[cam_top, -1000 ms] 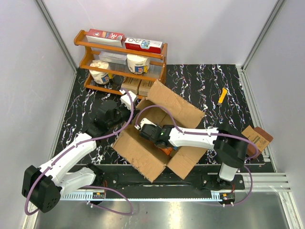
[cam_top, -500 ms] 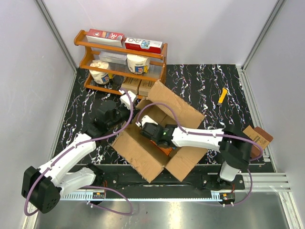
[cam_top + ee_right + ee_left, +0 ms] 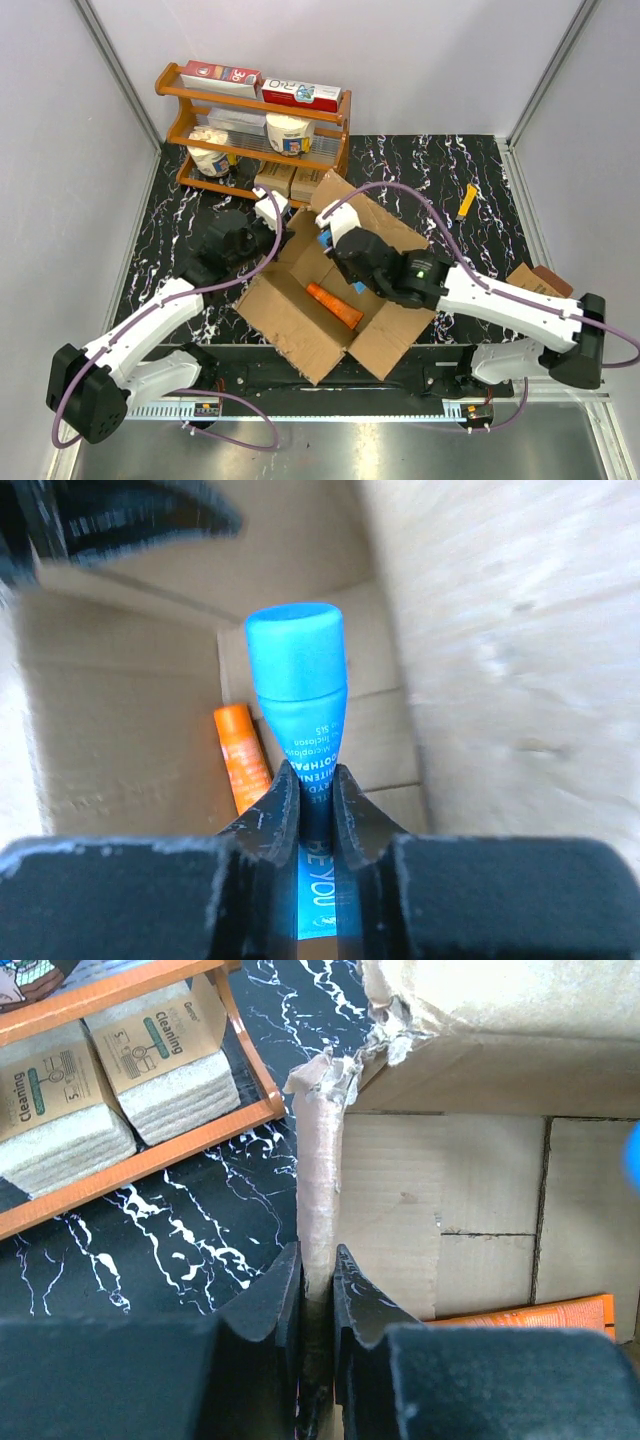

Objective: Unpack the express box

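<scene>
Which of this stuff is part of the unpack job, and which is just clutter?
Job:
- express box, flaps open
- blue tube, held in right gripper
- orange tube, lying inside the box
- left gripper, clamped on the box's edge

Lying about:
- stocked wooden rack
- yellow item
- small brown carton, right edge

box (image 3: 292, 318): brown corrugated cardboard, matt and slightly rough; corner edge torn and frayed
worktop (image 3: 450, 180): glossy black with white marble-like veining
rack (image 3: 255, 103): orange-brown wood, smooth, lacquered sheen
blue tube (image 3: 296, 670): smooth plastic, satin cap, printed body
orange tube (image 3: 336, 306): smooth plastic, slight gloss
left tool (image 3: 315, 1260): black plastic, matt, finely grained
right tool (image 3: 310, 775): same black matt plastic, edges scuffed pale
arms (image 3: 150, 325): white plastic shells, smooth, semi-gloss
packs (image 3: 165, 1055): kraft paper sleeves over coarse beige pads
walls (image 3: 400, 60): matt white panels
</scene>
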`<state>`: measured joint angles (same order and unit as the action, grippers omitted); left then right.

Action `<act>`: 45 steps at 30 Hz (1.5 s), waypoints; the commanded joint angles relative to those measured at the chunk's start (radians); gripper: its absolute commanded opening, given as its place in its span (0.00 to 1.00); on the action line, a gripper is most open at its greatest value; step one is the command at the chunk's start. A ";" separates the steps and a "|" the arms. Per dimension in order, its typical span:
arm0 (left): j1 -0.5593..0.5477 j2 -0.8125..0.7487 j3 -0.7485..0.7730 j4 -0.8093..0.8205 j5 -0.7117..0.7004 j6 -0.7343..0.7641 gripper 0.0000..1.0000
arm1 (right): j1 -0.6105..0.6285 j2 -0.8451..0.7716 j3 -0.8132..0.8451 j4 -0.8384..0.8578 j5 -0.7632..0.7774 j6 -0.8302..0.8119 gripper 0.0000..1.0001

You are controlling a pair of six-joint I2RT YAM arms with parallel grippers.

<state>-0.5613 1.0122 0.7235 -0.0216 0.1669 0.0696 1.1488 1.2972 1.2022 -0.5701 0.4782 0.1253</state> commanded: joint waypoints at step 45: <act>0.112 0.055 0.356 -0.551 -0.030 -0.036 0.00 | -0.758 0.267 -0.221 0.254 0.145 0.494 0.29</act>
<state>-0.4564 1.0672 1.0100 -0.6384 0.0994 0.0601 0.4080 1.4940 0.9394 -0.4721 0.6334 0.6727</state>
